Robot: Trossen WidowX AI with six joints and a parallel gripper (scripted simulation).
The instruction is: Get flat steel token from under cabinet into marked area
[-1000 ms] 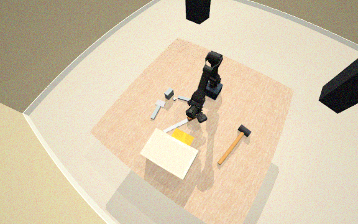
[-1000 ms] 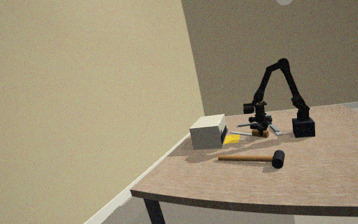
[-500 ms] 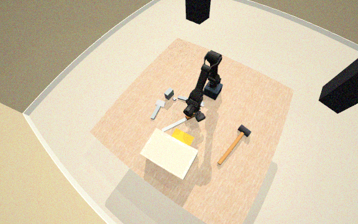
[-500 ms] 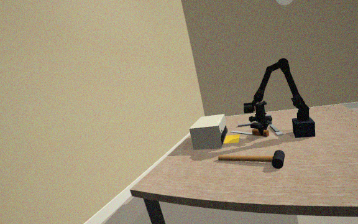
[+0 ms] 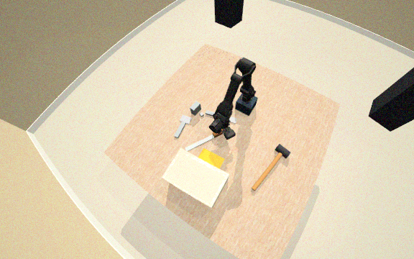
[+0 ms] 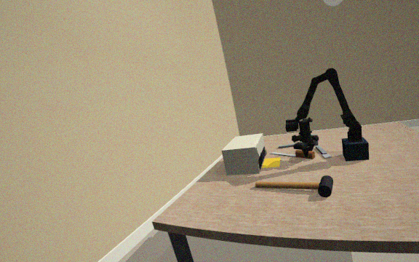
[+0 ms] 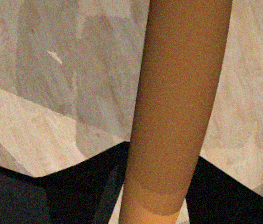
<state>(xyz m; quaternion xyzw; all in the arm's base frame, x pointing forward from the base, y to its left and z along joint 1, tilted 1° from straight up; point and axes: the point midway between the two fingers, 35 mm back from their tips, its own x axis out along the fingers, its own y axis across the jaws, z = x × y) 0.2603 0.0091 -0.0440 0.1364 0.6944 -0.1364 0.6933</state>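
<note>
My gripper (image 5: 220,134) (image 6: 305,152) (image 7: 157,154) is shut on the orange-brown handle (image 6: 300,153) (image 7: 182,90) of a tool with a long, flat, pale blade (image 5: 199,142) (image 6: 284,154). The tool is low over the table; I cannot tell whether it touches it. In the top view the blade points toward the cabinet's front left corner. The white cabinet (image 5: 196,176) (image 6: 241,161) stands beyond the yellow marked area (image 5: 211,158) (image 6: 273,162), which lies at its front. The token does not show; the vent slots cannot be made out.
A mallet (image 5: 267,171) (image 6: 289,185) lies to the right in the top view. On the left are a grey T-shaped tool (image 5: 181,129), a grey block (image 5: 195,108) and a small grey piece (image 5: 201,114). A grey bar (image 5: 209,114) lies partly behind the arm.
</note>
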